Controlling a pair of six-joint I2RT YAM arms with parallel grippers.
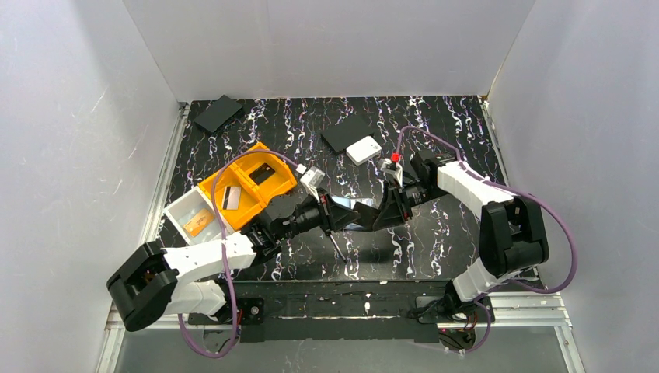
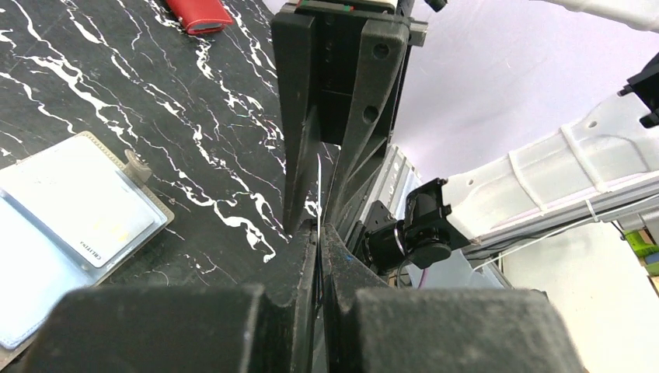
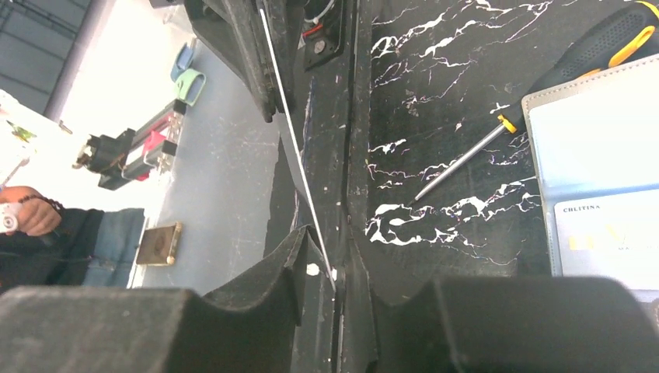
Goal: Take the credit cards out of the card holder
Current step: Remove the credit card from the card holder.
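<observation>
A thin credit card hangs edge-on above the table, with my left gripper shut on its near edge. Both grippers meet tip to tip at mid-table: left gripper, right gripper. My right gripper straddles the same card; its jaws stand narrowly apart, a gap showing beside the card. The card holder lies open on the table to the left wrist's left, another card in its pocket. In the right wrist view the holder and that card are at the right.
A screwdriver lies beside the holder, its shaft pointing to the near edge. An orange tray and a white bin sit at the left. A white square box and flat black rectangles lie at the back.
</observation>
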